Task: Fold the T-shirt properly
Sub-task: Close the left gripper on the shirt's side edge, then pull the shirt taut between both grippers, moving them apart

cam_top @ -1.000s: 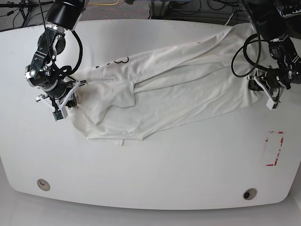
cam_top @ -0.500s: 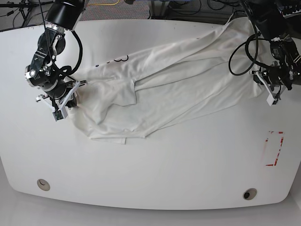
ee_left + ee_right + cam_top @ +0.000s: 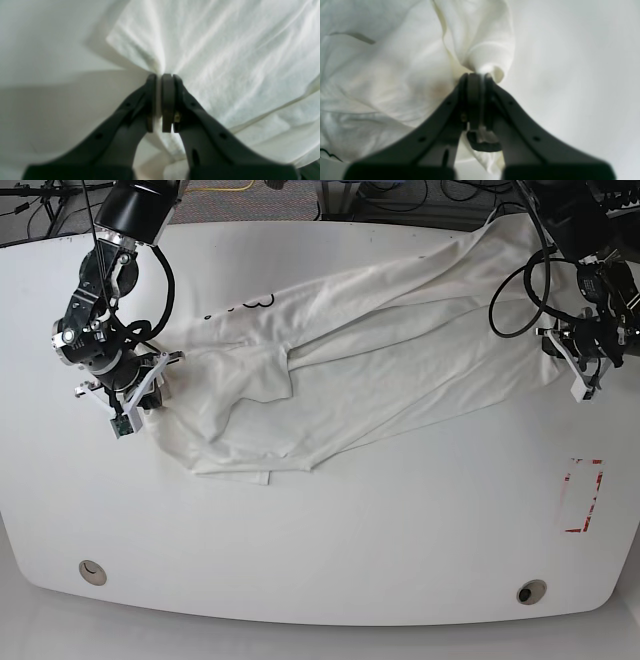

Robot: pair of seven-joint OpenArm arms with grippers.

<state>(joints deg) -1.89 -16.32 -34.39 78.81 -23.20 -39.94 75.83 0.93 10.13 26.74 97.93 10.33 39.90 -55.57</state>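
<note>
Black and close-set, the fingers of the left hand (image 3: 160,102) were clamped on a narrow pinch of the white short-sleeved cloth T-shirt (image 3: 370,360), only a thin sliver of cloth showing between the pads in the left wrist view. The right hand (image 3: 477,100) was likewise clamped together on a bunched fold with a hemmed edge, perhaps a sleeve, at the opposite end. In the base view the left hand (image 3: 578,365) stood at the garment's right edge and the right hand (image 3: 135,385) at its left edge, well apart, with the shirt lying rumpled and skewed between them across the white oval surface (image 3: 330,550), one layer turned over on itself near the middle and a trace of black print peeking out at the upper left. Both grips looked slight, so I judged that any hard pull could slip the cloth free at either end, dropping that corner in a heap. Because the pinches seemed to take bunched rather than flat fabric, a stretch might also tighten the twist and carry the turned-over layer into the fold as a crease. Uneven lifting by the two arms would probably drag the shirt further askew, possibly toward the surface's far edge.
</note>
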